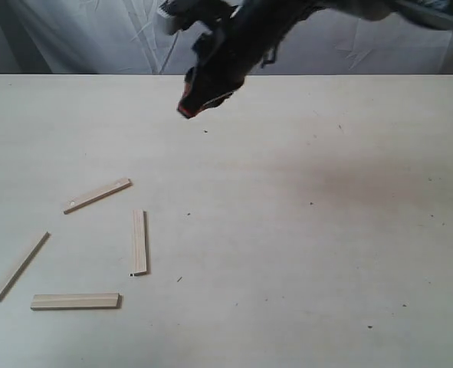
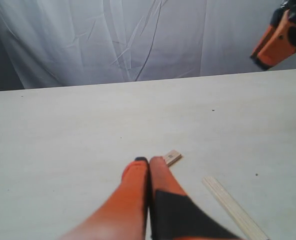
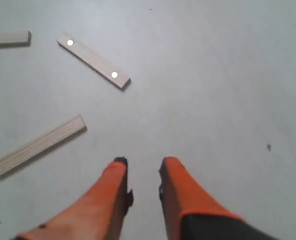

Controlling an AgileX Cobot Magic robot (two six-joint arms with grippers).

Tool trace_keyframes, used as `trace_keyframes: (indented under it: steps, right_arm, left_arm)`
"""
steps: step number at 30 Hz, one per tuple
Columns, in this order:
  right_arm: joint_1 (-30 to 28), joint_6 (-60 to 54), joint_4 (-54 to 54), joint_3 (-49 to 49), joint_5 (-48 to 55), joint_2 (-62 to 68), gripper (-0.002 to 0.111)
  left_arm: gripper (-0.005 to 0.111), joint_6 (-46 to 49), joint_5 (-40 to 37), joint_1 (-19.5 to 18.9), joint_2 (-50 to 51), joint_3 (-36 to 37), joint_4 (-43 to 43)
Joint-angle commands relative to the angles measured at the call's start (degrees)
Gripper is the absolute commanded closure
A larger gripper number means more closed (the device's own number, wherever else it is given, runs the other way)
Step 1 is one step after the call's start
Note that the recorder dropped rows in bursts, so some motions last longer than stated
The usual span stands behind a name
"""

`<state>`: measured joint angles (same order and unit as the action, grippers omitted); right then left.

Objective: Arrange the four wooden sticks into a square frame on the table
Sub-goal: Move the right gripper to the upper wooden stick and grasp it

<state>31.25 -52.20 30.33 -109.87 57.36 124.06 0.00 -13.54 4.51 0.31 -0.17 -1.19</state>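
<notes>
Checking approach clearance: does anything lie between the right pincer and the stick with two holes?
Nothing visible: only table separates the right pincer from the two-hole stick; a plain stick lies aside.

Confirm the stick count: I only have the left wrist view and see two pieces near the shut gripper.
Observer: Four on the table in the exterior view: far stick, middle stick, diagonal stick, near stick.
Operator: Any ends overlapping yet?
Observer: No. All four lie apart in a loose ring, with a gap at every corner.
</notes>
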Motion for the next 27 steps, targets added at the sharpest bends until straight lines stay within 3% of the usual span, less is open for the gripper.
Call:
trace_keyframes:
  steps: [1, 11, 15, 21, 24, 27]
  right_arm:
    - [7.0, -4.0, -9.6, -11.3, 1.2, 9.1, 0.070]
    - [17.2, -5.3, -31.2, -24.2, -1.2, 20.4, 0.057]
    - [17.3, -0.4, -30.3, -29.1, -2.6, 22.0, 0.058]
    - [17.3, 0.1, -25.9, -31.0, -5.7, 24.7, 0.077]
    - [17.3, 3.1, -25.7, -31.0, -8.9, 26.3, 0.074]
    - [17.3, 9.0, -24.4, -31.0, -11.2, 26.8, 0.062]
  left_arm:
    - [0.107, 0.0, 0.2, -0.3, -0.3, 0.2, 0.0]
    - [0.107, 0.0, 0.2, -0.3, -0.3, 0.2, 0.0]
    - [0.107, 0.0, 0.2, -0.3, -0.3, 0.2, 0.0]
    - [0.107, 0.0, 0.2, -0.3, -0.3, 0.2, 0.0]
    - [0.107, 0.0, 0.2, -0.3, -0.3, 0.2, 0.0]
    - [0.107, 0.0, 0.2, -0.3, -0.3, 0.2, 0.0]
